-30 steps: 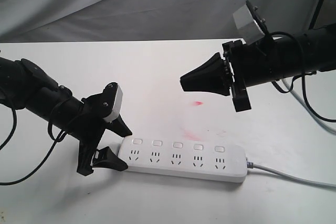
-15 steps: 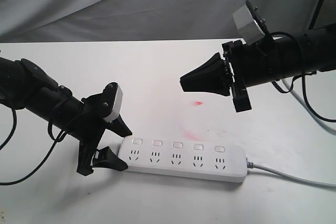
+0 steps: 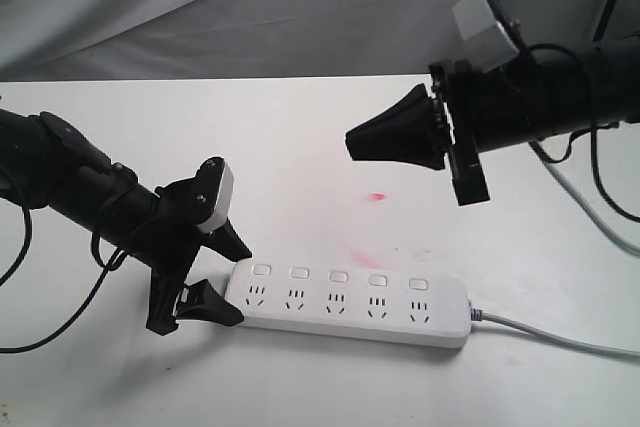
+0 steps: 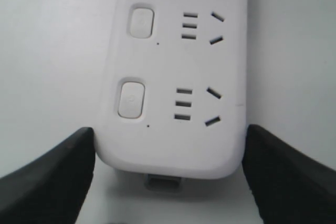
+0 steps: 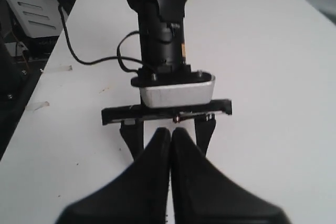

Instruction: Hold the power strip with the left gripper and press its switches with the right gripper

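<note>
The white power strip (image 3: 350,302) lies flat near the table's front, its grey cord (image 3: 560,339) trailing right. Five square switches (image 3: 338,276) run along its far edge. My left gripper (image 3: 243,285) straddles the strip's left end. In the left wrist view its black fingers (image 4: 52,182) press both long sides of the power strip (image 4: 178,140), beside two switches (image 4: 131,98). My right gripper (image 3: 350,142) hangs shut and empty well above the strip, pointing left. Seen from the right wrist, the right gripper (image 5: 170,132) has both fingers pressed together and hides the strip.
Faint red marks (image 3: 376,196) stain the white table (image 3: 300,147) behind the strip. A grey cloth (image 3: 250,7) hangs at the back. The left arm (image 5: 163,24) with its loose black cable faces the right wrist camera. Grey equipment (image 5: 26,3) stands beyond the table edge.
My right gripper has risen a little and shifted slightly right, staying shut. The left gripper and the power strip have not moved.
</note>
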{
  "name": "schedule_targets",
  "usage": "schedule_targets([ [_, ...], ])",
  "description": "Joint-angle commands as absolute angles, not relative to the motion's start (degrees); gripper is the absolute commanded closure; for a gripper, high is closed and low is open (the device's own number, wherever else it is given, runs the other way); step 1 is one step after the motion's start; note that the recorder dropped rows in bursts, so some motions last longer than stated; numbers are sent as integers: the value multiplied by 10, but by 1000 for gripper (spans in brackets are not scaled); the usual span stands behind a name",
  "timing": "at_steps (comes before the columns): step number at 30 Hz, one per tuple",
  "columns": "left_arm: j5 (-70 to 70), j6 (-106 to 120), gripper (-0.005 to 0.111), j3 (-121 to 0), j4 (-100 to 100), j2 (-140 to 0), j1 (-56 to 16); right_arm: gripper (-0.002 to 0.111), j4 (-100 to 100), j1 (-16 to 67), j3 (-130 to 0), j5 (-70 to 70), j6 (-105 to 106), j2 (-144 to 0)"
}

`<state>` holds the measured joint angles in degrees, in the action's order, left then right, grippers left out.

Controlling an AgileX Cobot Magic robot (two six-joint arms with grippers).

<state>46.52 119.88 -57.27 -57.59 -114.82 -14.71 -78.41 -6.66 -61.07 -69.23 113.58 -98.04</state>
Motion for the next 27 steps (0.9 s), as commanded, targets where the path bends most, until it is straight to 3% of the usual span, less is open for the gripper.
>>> schedule_targets([
  [1, 463, 1199, 107, -576, -582, -1147, -150, 108, -783, -68, -608, -668, 1133, -881],
  [16, 463, 1199, 107, -576, -582, -1147, -150, 108, -810, -68, -608, -597, 1122, -486],
  [19, 463, 1199, 107, -576, -582, -1147, -150, 108, -688, -68, -608, -501, 965, -408],
  [22, 463, 1199, 107, -576, -582, -1147, -150, 108, -423, -68, -608, -413, 620, -340],
  [27, 463, 1199, 107, -576, -582, -1147, -150, 108, -124, -68, -597, -407, 279, -255],
])
